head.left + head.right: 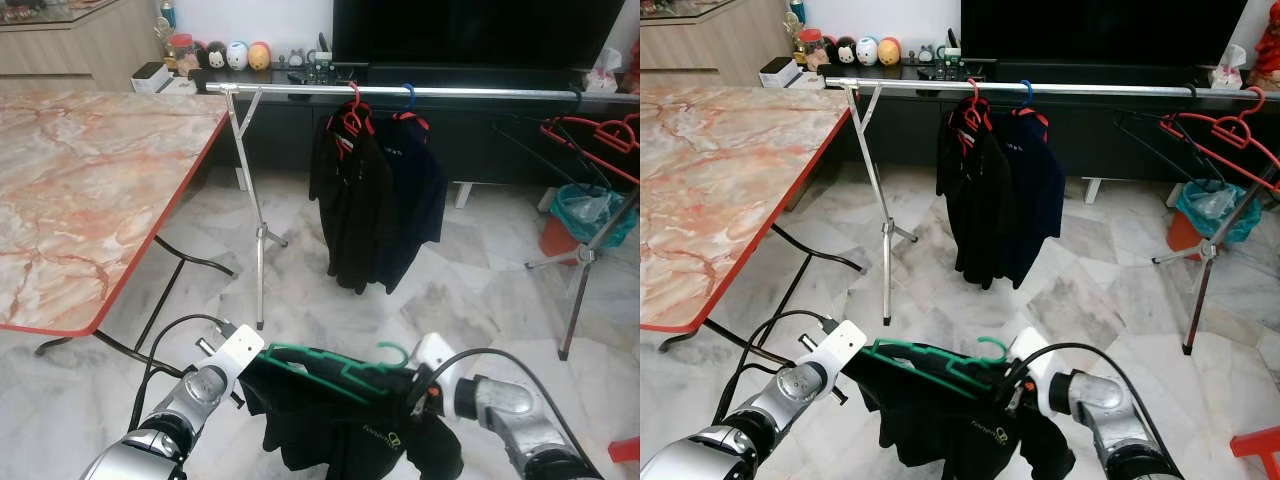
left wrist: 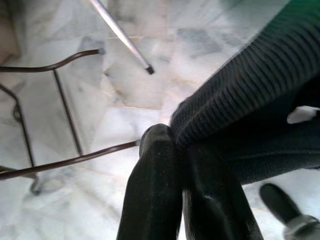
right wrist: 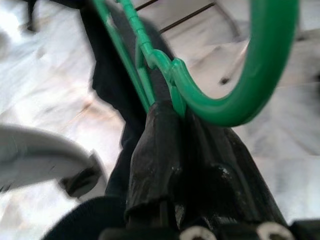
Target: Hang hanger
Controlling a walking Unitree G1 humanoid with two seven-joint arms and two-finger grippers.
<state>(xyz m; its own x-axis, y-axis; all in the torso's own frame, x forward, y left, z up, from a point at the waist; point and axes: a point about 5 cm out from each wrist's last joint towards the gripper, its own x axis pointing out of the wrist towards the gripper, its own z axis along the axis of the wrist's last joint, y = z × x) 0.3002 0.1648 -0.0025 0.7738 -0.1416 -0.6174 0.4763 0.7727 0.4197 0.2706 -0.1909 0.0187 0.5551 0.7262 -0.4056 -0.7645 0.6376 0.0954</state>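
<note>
Green hanger with a black shirt on it is held low in front of the robot, long axis running left-right, roughly level, hook curling up near the right end. Right gripper pinches the hanger at the hook base, fingers closed on it. Left gripper is closed at the hanger's left end. Ahead, well apart, clothes rail carries two dark shirts; marble table to the left.
</note>
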